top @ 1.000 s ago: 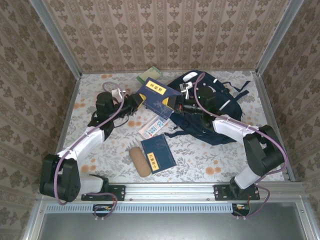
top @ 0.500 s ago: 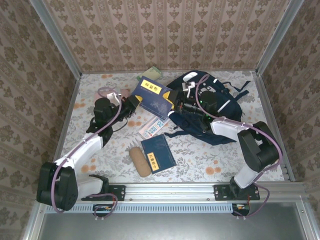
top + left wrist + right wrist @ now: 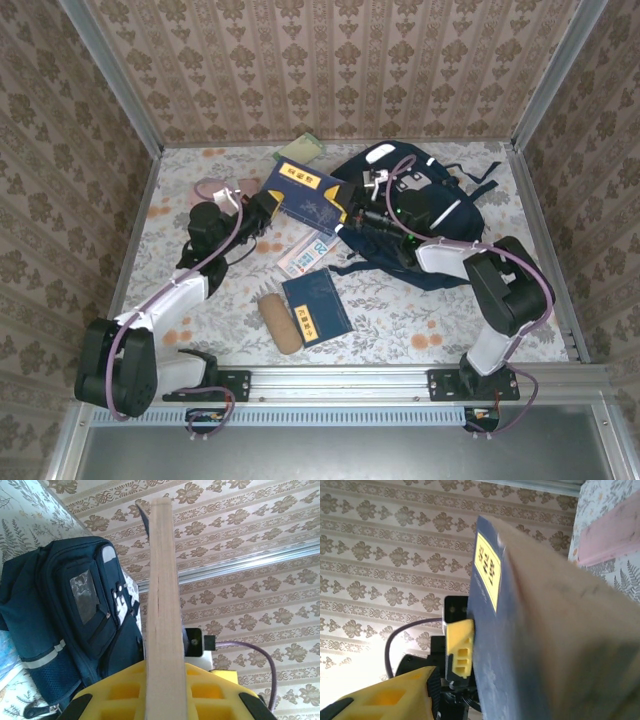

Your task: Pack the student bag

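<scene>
Right of left claw [image 3: 271, 209], student bag [image 3: 468, 216], held book [image 3: 308, 196] between.

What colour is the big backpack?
The student bag is navy with white stripes; best in the top external view.

Light even, soft | right wrist: wall [image 3: 350, 677] glare lower left | book [image 3: 570, 645] edge apparently defocused

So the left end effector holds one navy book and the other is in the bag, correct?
No: the top view shows the other navy book on the table, outside the student bag. The left end effector holds one navy book.
</scene>
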Robot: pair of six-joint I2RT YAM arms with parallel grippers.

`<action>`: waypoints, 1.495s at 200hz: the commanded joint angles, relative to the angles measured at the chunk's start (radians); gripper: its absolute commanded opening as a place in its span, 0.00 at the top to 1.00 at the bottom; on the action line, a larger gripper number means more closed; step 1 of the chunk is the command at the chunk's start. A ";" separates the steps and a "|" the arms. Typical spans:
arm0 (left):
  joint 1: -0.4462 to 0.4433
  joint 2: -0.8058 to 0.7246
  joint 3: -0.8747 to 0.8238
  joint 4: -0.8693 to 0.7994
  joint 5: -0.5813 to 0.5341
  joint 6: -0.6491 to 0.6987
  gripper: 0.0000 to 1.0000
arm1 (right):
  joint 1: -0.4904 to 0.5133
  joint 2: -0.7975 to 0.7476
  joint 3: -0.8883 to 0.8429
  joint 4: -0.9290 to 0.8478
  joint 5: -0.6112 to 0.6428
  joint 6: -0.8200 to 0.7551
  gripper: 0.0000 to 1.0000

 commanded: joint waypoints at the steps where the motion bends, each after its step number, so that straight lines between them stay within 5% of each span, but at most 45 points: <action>1: -0.002 -0.007 -0.006 0.085 -0.028 -0.017 1.00 | 0.030 0.011 0.005 0.072 -0.005 -0.014 0.49; 46: -0.007 -0.004 -0.016 0.082 -0.032 -0.008 1.00 | 0.040 0.007 0.011 0.085 0.022 0.004 0.66; 107: -0.046 0.006 -0.008 0.076 -0.031 0.028 1.00 | 0.023 0.004 0.065 -0.009 0.059 -0.043 0.70; 133: -0.048 0.011 -0.011 0.068 -0.032 0.034 1.00 | 0.011 -0.011 0.057 -0.048 0.084 -0.069 0.99; 155: -0.055 0.015 0.020 0.000 -0.025 0.093 1.00 | -0.016 -0.066 0.009 -0.075 0.120 -0.104 1.00; 164: -0.061 0.017 0.053 -0.074 -0.022 0.156 0.80 | -0.038 -0.118 -0.018 -0.126 0.141 -0.138 1.00; 176: -0.083 0.030 0.137 -0.212 -0.018 0.271 0.51 | -0.079 -0.217 -0.050 -0.265 0.176 -0.214 1.00; 188: -0.118 0.064 0.252 -0.389 -0.030 0.420 0.40 | -0.125 -0.341 -0.059 -0.499 0.238 -0.318 1.00; 208: -0.213 0.176 0.442 -0.590 -0.051 0.614 0.37 | -0.202 -0.559 -0.035 -0.897 0.411 -0.497 1.00; 229: -0.259 0.353 0.636 -0.691 -0.020 0.677 0.34 | -0.264 -0.727 0.022 -1.244 0.674 -0.630 1.00; 261: -0.343 0.668 0.955 -0.812 0.095 0.731 0.33 | -0.364 -0.854 0.056 -1.459 0.847 -0.705 1.00; 299: -0.451 1.010 1.434 -1.071 0.101 0.848 0.35 | -0.433 -0.945 0.005 -1.566 0.999 -0.675 1.00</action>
